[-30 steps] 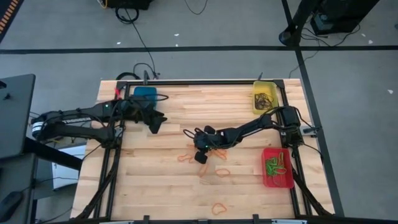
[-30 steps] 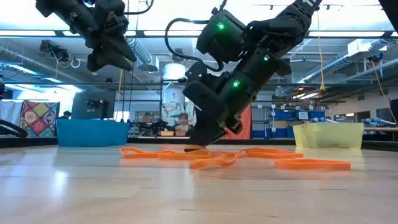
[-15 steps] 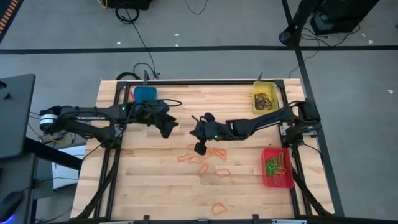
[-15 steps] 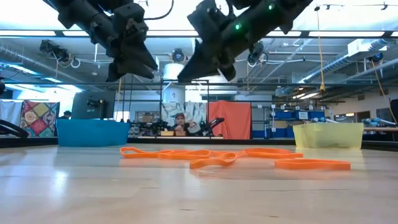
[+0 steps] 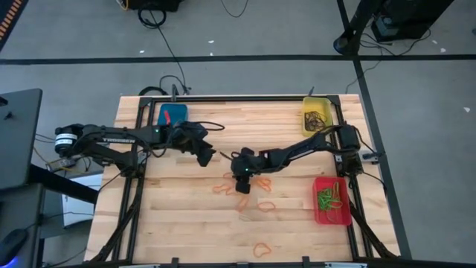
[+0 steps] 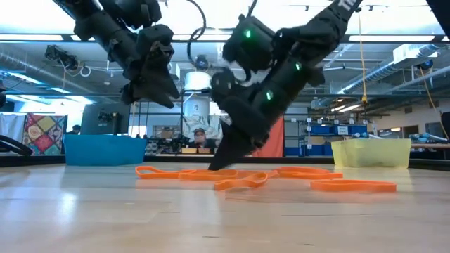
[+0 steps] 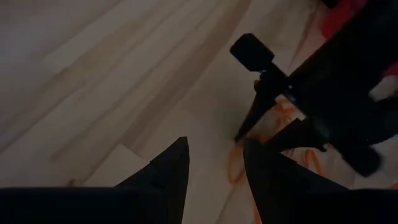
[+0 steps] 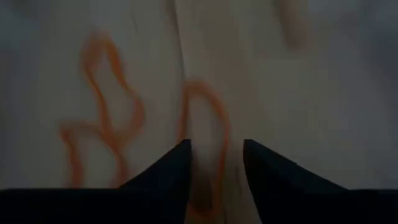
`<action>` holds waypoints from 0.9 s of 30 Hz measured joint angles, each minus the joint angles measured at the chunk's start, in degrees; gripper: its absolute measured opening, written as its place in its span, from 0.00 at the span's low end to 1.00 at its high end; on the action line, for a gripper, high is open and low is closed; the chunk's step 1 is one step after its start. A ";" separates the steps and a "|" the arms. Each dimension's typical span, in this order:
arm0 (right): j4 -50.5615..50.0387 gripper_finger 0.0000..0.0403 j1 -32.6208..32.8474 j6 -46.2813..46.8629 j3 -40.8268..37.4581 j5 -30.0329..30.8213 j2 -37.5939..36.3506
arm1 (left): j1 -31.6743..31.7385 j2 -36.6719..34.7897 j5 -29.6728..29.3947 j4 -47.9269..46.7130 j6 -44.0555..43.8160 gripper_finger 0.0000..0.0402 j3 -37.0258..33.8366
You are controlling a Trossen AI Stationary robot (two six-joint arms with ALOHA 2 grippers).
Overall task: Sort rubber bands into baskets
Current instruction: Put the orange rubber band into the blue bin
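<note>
Several orange rubber bands (image 5: 266,205) lie flat on the wooden table's middle, seen edge-on in the low view (image 6: 239,181). My right gripper (image 5: 242,184) slants down among them (image 6: 219,166), open. One strand of an orange band (image 8: 210,127) runs between its fingers, and another band (image 8: 102,118) lies beside it. My left gripper (image 5: 210,156) hangs open in the air (image 6: 151,98), just left of the right one, with nothing between its fingers (image 7: 214,162). The blue basket (image 5: 173,113) stands far left, the yellow basket (image 5: 316,115) far right and the red basket (image 5: 332,201) at the right edge. My right gripper slants down from the table's right, and its fingertips (image 8: 180,163) come down to the tabletop on either side of one strand of an orange band (image 8: 214,146). I cannot tell whether they touch the band. The band lies flat on the wood.
Green bands lie in the red basket (image 5: 326,198) and dark ones in the yellow basket (image 5: 318,120). One orange band (image 5: 262,249) lies alone near the table's front edge. Black frame rails (image 5: 134,201) run along the table's left and right sides.
My right gripper rose off the bands, swung toward the table's far side, then came back down among them. The bands lie where they were. My left gripper has moved toward the table's right, nearer the right gripper, and has sunk lower.
</note>
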 joint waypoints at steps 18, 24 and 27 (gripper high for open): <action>-4.93 0.02 3.26 -6.44 1.46 9.66 2.98 | 0.00 0.26 -1.94 -2.22 -4.37 0.39 0.00; -16.41 0.01 3.89 -8.37 7.36 18.17 0.07 | -0.02 0.23 -0.82 5.84 -4.70 0.39 0.00; -17.47 0.01 3.98 -12.34 10.85 21.99 -2.70 | 0.00 0.40 1.02 8.84 -2.86 0.39 0.00</action>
